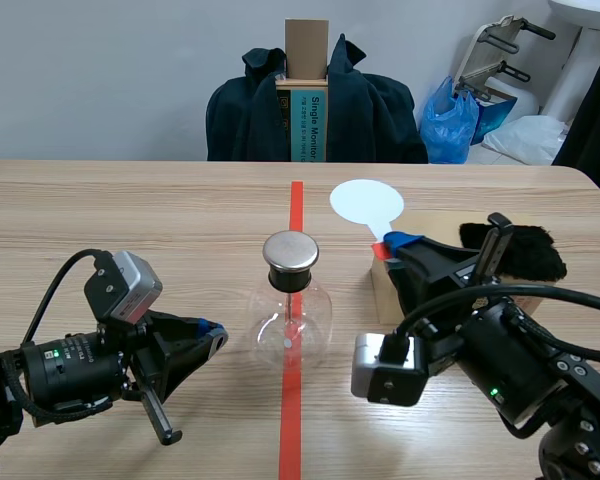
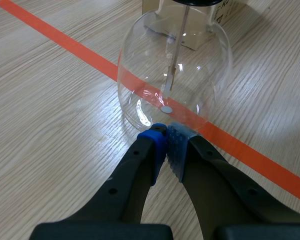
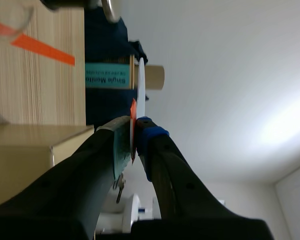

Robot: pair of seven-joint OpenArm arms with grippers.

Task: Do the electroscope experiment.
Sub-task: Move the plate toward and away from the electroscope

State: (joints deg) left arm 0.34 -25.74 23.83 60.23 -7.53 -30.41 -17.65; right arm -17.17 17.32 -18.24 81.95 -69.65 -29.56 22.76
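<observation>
The electroscope, a round glass flask with a metal cap, stands on the red tape line at the table's middle. In the left wrist view its glass bulb shows a thin rod hanging inside. My left gripper lies low just left of the flask, shut on nothing, its pads close to the glass base. My right gripper is raised right of the flask, shut on the red handle of a white disc paddle, which is held out flat ahead of it.
A cardboard box sits under the right gripper with black fur on it. Behind the table is a chair draped with a dark jacket, a teal-labelled carton and a blue bag.
</observation>
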